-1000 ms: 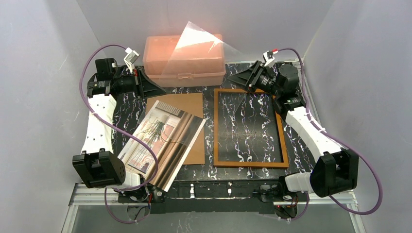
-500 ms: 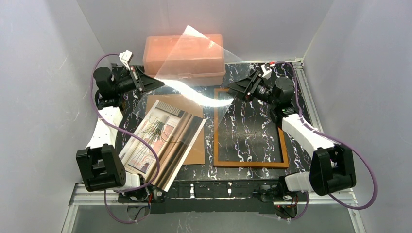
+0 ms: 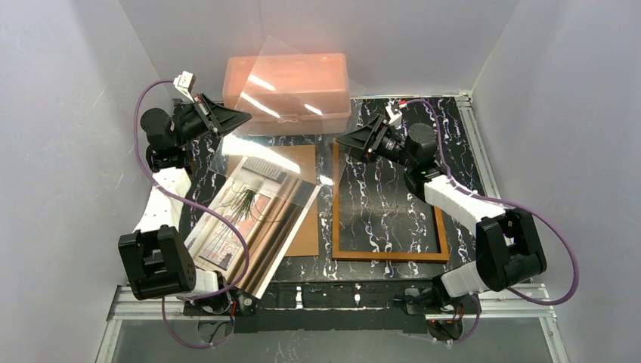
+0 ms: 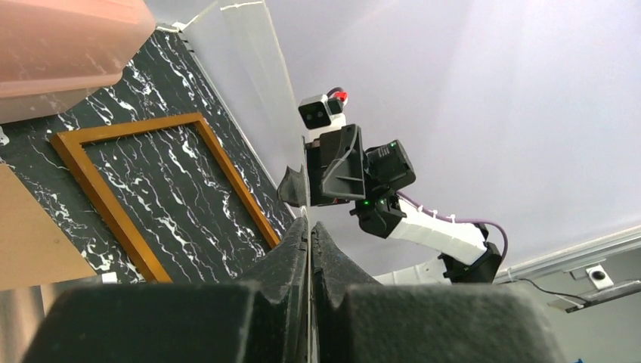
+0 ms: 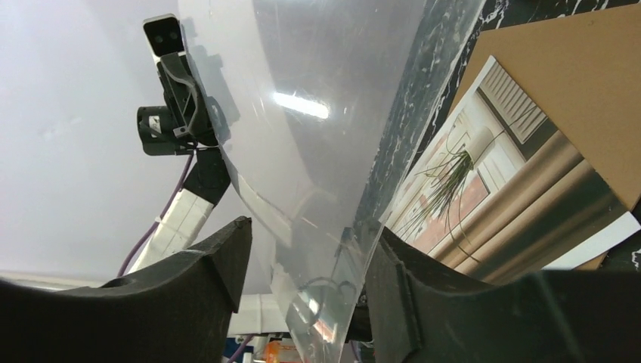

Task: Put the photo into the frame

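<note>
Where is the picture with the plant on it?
From above, the photo lies on the left, partly on the brown board, just left of the frame.

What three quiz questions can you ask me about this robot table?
1. True or false: the photo already lies inside the frame.
2. What is the left gripper pinching? A the frame, B the clear sheet, C the photo.
3. Which gripper has its fingers apart?

Key: 1 false, the photo lies left of the frame. 2 B. 3 the right gripper.
</note>
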You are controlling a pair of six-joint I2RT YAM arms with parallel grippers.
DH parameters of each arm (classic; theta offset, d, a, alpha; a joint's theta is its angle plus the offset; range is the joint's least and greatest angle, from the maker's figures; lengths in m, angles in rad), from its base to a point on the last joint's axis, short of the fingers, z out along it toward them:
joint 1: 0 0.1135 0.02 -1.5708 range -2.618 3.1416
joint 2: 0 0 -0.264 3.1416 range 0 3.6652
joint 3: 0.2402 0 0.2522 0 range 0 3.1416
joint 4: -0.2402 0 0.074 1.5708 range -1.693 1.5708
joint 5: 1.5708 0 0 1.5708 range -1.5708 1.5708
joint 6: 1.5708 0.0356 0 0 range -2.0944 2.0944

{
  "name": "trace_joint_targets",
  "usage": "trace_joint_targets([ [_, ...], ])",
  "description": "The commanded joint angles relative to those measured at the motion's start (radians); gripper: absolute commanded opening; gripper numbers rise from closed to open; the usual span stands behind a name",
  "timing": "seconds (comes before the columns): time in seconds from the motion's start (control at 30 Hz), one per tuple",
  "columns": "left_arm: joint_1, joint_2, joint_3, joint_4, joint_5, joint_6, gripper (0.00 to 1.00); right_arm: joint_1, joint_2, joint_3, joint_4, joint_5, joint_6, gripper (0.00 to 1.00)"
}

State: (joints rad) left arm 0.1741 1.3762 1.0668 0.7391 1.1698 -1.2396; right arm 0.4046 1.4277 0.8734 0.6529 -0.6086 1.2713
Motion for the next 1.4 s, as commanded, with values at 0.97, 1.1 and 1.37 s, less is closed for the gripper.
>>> trace_joint_targets([
  [0.97, -0.304, 0.169, 0.197, -1.288, -0.431, 1.186, 0.98, -0.074, -0.309, 0.806, -1.306, 0.516, -0.735, 0.01],
  [1.1, -0.421, 0.271, 0.249, -1.296, -0.478, 1.209, 0.98, -0.074, -0.331, 0.839, -1.381, 0.661, -0.762, 0.01],
  [1.37, -0.457, 0.329, 0.380, -1.280, -0.470, 1.193, 0.99, -0.075, -0.300, 0.844, -1.374, 0.624, -0.782, 0.01],
])
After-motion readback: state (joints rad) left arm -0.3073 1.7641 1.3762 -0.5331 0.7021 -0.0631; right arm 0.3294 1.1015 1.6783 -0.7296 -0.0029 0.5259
